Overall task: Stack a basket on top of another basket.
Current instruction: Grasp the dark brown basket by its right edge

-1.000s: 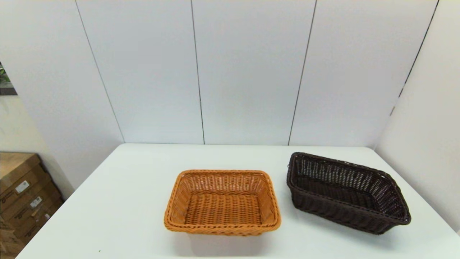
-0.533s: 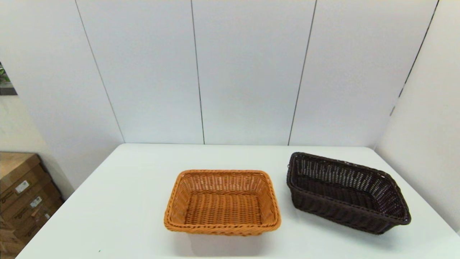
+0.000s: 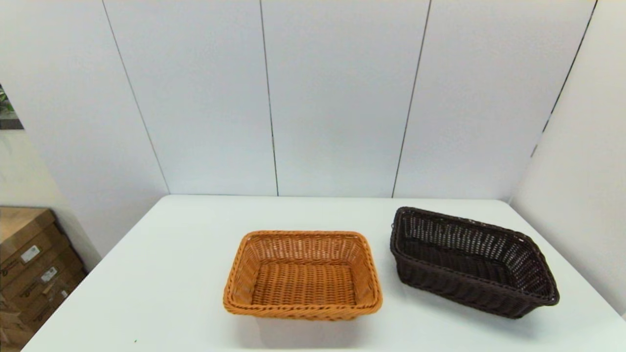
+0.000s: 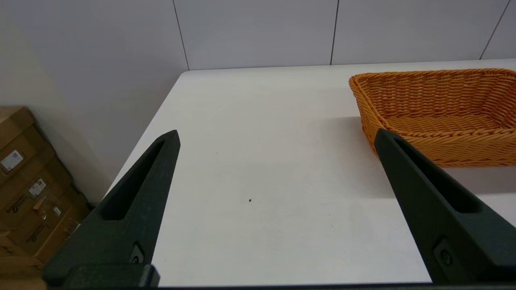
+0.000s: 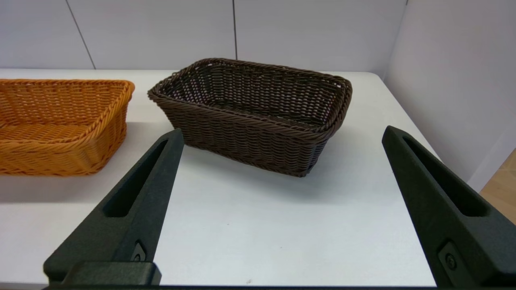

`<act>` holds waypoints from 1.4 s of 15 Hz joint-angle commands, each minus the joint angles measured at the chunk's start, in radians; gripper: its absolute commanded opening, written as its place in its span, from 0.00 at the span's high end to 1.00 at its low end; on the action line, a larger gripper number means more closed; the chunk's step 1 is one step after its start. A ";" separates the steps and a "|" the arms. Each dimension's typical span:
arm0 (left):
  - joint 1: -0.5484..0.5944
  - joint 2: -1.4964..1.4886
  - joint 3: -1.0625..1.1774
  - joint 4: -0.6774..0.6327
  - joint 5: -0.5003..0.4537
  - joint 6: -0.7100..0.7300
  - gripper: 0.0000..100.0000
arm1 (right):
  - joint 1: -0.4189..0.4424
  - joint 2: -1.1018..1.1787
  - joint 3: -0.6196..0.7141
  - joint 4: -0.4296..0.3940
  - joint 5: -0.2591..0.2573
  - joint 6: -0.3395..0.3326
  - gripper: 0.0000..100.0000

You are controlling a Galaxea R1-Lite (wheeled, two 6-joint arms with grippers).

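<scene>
Near the desk's [image 3: 171, 274] right edge, dark basket [image 3: 472, 261] is sitting askew beside orange basket [image 3: 303, 275]; nothing stacked; both grippers, right [image 5: 282, 135] and left [image 4: 276, 137], are gaping wide, unloaded; next: right grips rim.

**Materials and finishes**

Dark brown basket [image 3: 472, 261]: woven wicker-look strands, slight sheen, open weave on the sloping sides, braided rim, ribbed rough texture. Orange basket [image 3: 302, 275]: same wicker-look weave in orange-tan, tighter, braided rim, faint gloss on the strands. Table [image 3: 171, 274]: smooth white top, matt to satin, a few tiny specks. Left gripper [image 4: 275, 137] and right gripper [image 5: 282, 133]: fingers of matt black plastic, smooth, with recessed slots. Wall panels [image 3: 337, 98]: smooth, matt, pale, with thin dark seams. Cardboard boxes [image 3: 34, 266]: brown, dull paper surface with small white labels.
</scene>
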 commanded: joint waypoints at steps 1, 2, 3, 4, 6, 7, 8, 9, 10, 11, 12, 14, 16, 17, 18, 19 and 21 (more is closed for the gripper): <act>0.000 -0.001 0.002 0.001 0.000 0.000 0.00 | 0.000 0.001 0.000 0.000 0.000 0.000 0.00; 0.000 -0.001 0.002 0.001 0.000 0.000 0.00 | 0.000 0.001 0.000 0.000 0.000 0.000 0.00; 0.000 -0.001 0.002 0.001 0.000 0.000 0.00 | 0.000 0.001 0.000 0.000 0.000 0.000 0.00; 0.000 -0.001 0.002 0.001 0.000 0.000 0.00 | 0.000 0.001 0.000 0.000 0.000 0.000 0.00; 0.000 -0.001 0.002 0.001 0.000 0.000 0.00 | 0.000 0.001 0.000 0.000 0.000 0.000 0.00; 0.000 -0.001 0.002 0.001 0.000 0.000 0.00 | 0.000 0.001 0.000 0.000 0.000 0.000 0.00; 0.000 -0.001 0.002 0.001 0.000 0.000 0.00 | 0.000 0.001 0.000 0.001 0.000 0.000 0.00; 0.000 -0.001 0.002 0.001 0.000 0.000 0.00 | 0.000 0.001 0.000 0.000 0.000 0.000 0.00; 0.000 -0.001 0.002 0.001 0.000 0.000 0.00 | 0.000 0.001 0.000 0.000 0.000 -0.002 0.00; 0.000 -0.001 0.002 0.001 0.000 0.000 0.00 | 0.000 0.001 0.000 0.000 0.000 -0.008 0.00; 0.000 -0.001 0.002 0.001 0.000 0.000 0.00 | 0.000 0.001 0.000 0.000 0.002 -0.009 0.00; 0.000 -0.001 0.002 0.001 0.000 0.000 0.00 | 0.000 0.001 0.000 0.000 0.000 -0.005 0.00; 0.000 -0.001 0.002 0.001 0.000 0.000 0.00 | 0.000 0.001 0.000 0.000 0.000 0.000 0.00; 0.000 -0.001 0.002 0.001 0.000 0.000 0.00 | 0.000 0.001 0.000 0.001 0.000 0.000 0.00; 0.000 -0.001 0.002 0.001 0.000 0.000 0.00 | 0.000 0.001 0.000 0.000 0.000 0.000 0.00; 0.000 -0.001 0.002 0.001 0.000 0.000 0.00 | 0.000 0.001 0.000 0.000 0.000 0.000 0.00; 0.000 -0.001 0.002 0.001 0.000 0.000 0.00 | 0.000 0.001 0.000 0.000 0.000 -0.003 0.00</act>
